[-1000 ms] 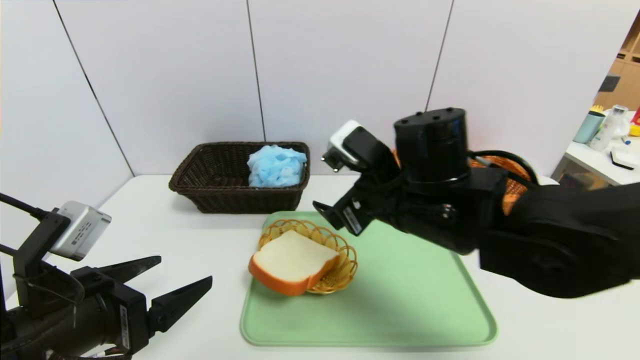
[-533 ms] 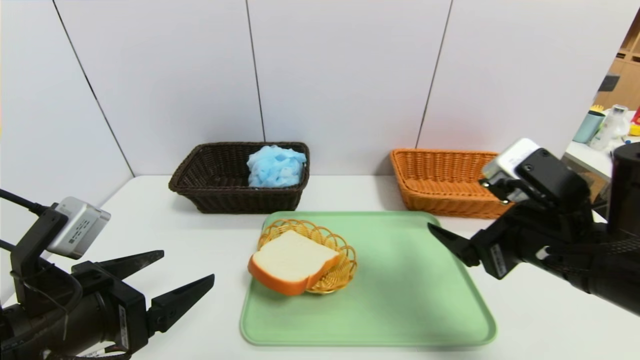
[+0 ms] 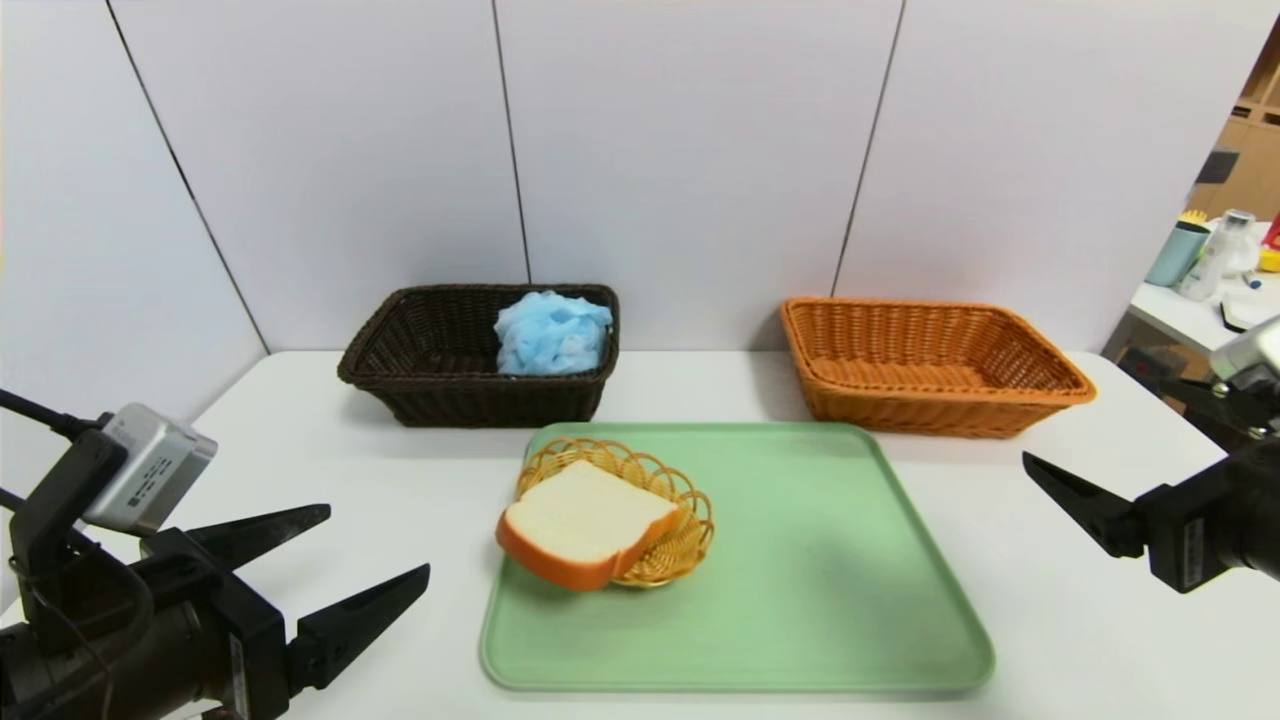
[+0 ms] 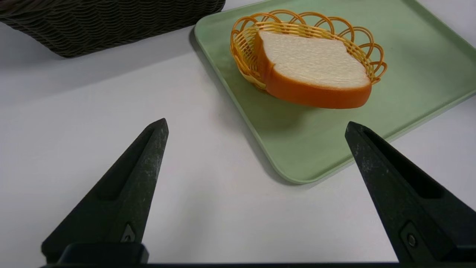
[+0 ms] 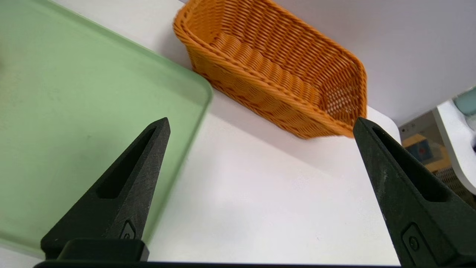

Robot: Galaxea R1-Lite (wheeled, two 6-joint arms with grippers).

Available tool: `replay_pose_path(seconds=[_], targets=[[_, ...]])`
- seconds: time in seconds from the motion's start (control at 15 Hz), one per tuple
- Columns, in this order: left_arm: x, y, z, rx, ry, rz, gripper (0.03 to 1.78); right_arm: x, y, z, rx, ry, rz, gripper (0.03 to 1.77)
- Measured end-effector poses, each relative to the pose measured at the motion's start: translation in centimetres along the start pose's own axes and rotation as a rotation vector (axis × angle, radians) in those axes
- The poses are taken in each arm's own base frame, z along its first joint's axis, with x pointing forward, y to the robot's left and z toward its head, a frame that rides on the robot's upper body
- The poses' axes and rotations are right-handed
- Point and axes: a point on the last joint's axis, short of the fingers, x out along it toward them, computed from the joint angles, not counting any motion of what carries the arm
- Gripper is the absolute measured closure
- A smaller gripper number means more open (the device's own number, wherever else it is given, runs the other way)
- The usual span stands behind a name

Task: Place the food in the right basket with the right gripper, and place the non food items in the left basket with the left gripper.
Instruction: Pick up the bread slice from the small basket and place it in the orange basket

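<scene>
Need to take the bread slice (image 3: 585, 515), resting aslant against and partly over the small wicker basket (image 3: 690, 530), on the left part of the green tray (image 3: 800, 660). Food, so to be fetched with the right gripper (image 5: 262, 119), though farther off, held beyond the tray's right edge; must reach leftward across the tray. Nearer to the bread, just off the tray's left edge: the left gripper (image 3: 377, 541), better kept back, in all likelihood. Hard to fix any long axis in so nearly square a slice; perhaps slightly longer from left to right over the tray, with the thick crust facing the tray's near edge.

Right gripper released, fingers spread wide, holding and touching nothing. Left gripper likewise wide apart, with nothing in its grasp.

Beyond the tray's far right corner, see the orange basket (image 3: 940, 410), fit to receive the bread. Beyond the far left corner, see the dark basket (image 3: 480, 405), already holding the blue puff (image 3: 553, 333). Beware of dragging the small wicker basket along the tray while closing on the slice. Must also judge whether to sort that basket leftward afterwards, as non-food.
</scene>
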Motion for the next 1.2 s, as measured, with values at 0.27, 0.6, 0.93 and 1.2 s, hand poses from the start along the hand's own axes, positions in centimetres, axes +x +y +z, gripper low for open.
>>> replay_pose_path(seconds=[0.27,0.6,0.93,1.2], targets=[[-0.1,-0.8,-0.9,0.084,0.032,-0.070,0.12,-1.5,-0.4,-1.2,0.008,-0.006,-0.030,0.11],[0.3,-1.3,-1.3,0.216,0.056,-0.147,0.12,-2.3,-0.5,-1.8,0.014,-0.017,-0.037,0.11],[1.0,-1.5,-1.4,0.386,0.070,-0.224,0.12,-2.9,-0.6,-1.9,0.019,-0.036,-0.041,0.11],[1.7,-1.6,-1.2,0.526,0.068,-0.254,0.12,-3.3,-0.6,-2.0,0.021,-0.049,-0.035,0.11]])
